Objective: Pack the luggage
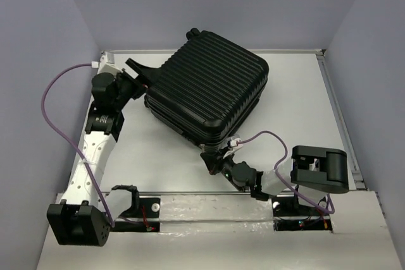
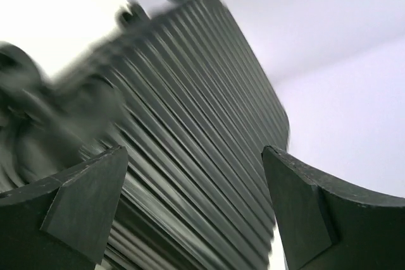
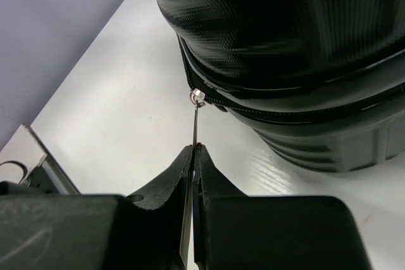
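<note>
**White table, zip job**

White table (image 1: 145, 162), grey walls. Black suitcase (image 1: 209, 90) lies flat mid-table, lid down. R gripper (image 3: 195, 153) is pinched tight on the zip tab (image 3: 197, 115). Best to pull along the seam, slow & straight, so it won't slip. L gripper (image 2: 195, 156) gapes wide by its side, holding nothing. Only R wrist cam shows the tab; top cam shows both arms.

Robotics lab test cell. A flat white tabletop (image 1: 158, 169) was boxed in by plain lavender-grey wall panels (image 1: 38, 30), with a thin metal rail (image 1: 340, 118) along its right edge. A white-and-black left robot arm (image 1: 92, 156) and a black-and-white right robot arm (image 1: 319, 169) were bolted to a pale mounting board (image 1: 209, 210) at the near edge, and a purple cable (image 1: 44, 109) looped off the left one. A black ribbed hard-shell suitcase (image 1: 209, 90) lay on the table.
</note>
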Controlling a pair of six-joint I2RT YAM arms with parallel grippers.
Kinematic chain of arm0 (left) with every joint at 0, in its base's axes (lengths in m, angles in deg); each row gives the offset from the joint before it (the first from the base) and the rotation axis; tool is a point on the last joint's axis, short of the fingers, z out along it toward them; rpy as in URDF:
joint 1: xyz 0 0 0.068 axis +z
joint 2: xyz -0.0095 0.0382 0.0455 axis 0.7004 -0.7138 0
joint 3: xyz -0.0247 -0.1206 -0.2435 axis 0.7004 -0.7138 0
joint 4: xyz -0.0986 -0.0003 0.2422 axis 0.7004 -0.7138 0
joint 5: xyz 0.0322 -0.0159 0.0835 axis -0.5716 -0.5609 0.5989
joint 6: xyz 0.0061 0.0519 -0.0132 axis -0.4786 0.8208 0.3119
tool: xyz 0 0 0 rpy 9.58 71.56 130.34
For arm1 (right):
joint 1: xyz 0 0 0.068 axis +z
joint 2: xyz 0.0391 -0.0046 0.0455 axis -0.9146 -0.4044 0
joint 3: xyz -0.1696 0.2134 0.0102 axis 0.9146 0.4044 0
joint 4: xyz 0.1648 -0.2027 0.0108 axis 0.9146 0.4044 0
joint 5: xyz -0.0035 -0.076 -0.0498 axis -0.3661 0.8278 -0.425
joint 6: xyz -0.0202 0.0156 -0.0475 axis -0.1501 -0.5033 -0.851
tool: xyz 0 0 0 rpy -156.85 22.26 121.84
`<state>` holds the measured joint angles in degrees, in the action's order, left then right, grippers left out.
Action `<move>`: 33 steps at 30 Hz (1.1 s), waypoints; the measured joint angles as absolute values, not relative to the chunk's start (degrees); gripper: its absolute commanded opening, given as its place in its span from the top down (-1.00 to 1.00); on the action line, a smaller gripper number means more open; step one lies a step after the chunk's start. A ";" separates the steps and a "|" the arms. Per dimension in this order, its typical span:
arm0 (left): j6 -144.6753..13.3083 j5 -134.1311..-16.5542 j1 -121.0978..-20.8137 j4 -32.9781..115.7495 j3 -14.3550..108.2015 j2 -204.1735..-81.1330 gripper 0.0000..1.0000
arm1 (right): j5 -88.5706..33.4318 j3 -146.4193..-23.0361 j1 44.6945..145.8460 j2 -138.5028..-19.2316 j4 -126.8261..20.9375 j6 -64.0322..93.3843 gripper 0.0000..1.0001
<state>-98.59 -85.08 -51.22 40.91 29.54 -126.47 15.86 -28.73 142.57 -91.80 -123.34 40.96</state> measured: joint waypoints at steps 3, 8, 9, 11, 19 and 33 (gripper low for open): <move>-99.60 -87.42 -43.46 44.52 28.05 -127.52 -0.98 | 14.64 -28.34 143.40 -91.35 -123.06 41.14 0.86; -100.76 -88.69 -38.37 46.83 27.35 -133.48 -0.98 | 13.61 -27.62 143.57 -90.58 -122.97 41.34 0.86; -100.82 -88.80 -38.33 46.94 27.35 -134.62 -0.98 | 13.55 -27.46 143.57 -90.43 -122.95 41.34 0.86; -101.09 -89.15 -38.30 47.29 27.44 -137.24 -0.98 | 13.46 -27.25 143.57 -90.34 -122.99 41.36 0.86; -101.65 -88.49 -38.17 46.92 31.13 -145.81 -0.98 | 13.28 -26.94 143.57 -90.01 -122.99 41.47 0.86; -104.54 -89.63 -37.95 52.80 34.02 -151.47 -0.77 | 13.28 -26.94 143.57 -89.99 -122.97 41.75 0.86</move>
